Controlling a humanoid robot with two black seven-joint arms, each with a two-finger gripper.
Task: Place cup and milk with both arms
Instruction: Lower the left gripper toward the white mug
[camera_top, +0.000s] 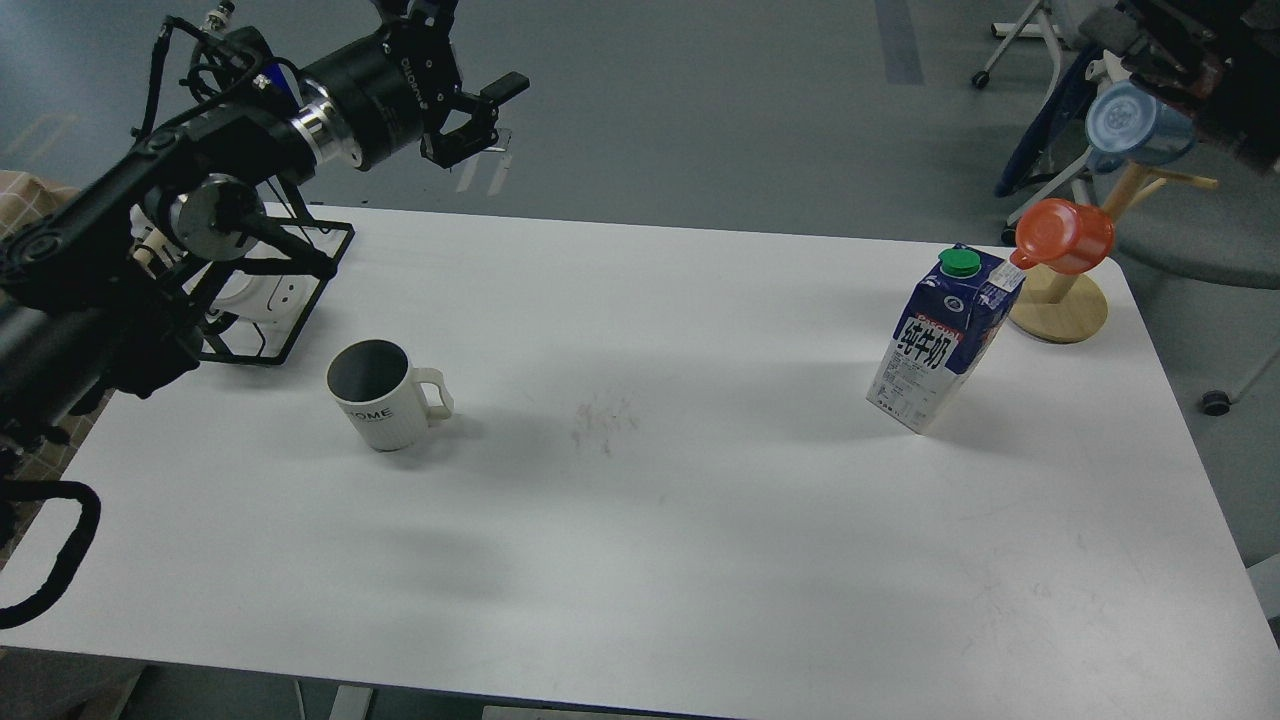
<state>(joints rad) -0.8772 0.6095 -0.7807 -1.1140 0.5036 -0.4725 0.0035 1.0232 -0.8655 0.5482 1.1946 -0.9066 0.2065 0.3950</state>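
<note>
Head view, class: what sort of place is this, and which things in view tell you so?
Probably a robotics lab or test room rather than a home. A white rectangular table stands on a grey floor, a black robot arm's left gripper hangs above it with jaws open, and wheeled chair bases sit behind.

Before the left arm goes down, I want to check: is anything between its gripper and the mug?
Nothing visible. The left gripper hangs open above the table's far edge; only bare table lies between it and the mug.
</note>
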